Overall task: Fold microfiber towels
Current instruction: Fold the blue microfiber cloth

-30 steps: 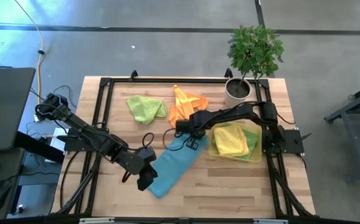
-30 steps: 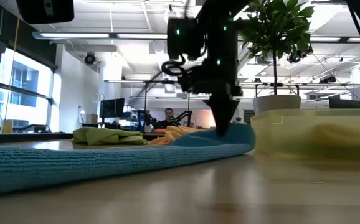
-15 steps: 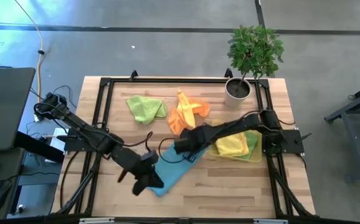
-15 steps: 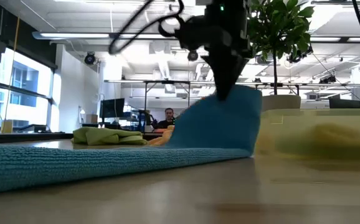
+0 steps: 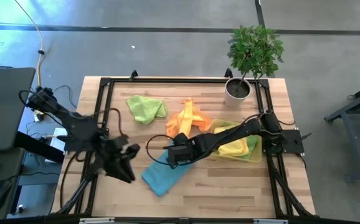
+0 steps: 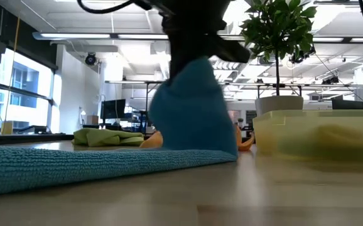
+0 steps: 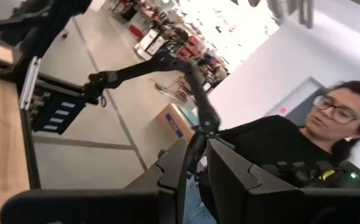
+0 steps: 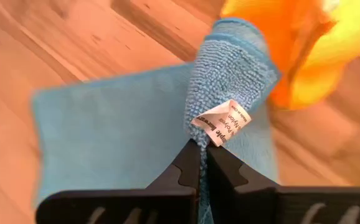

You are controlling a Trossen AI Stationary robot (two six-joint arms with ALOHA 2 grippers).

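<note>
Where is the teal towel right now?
In the high view the teal towel lies front of centre, just in front of the orange towel. The right gripper is shut on its lifted corner.

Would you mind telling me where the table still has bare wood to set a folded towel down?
Bare wood runs along the front edge, right of the teal towel and below the clear bin. A smaller patch lies left of the lime green towel. The middle is crowded: the right gripper holds the teal towel beside the orange towel.
</note>
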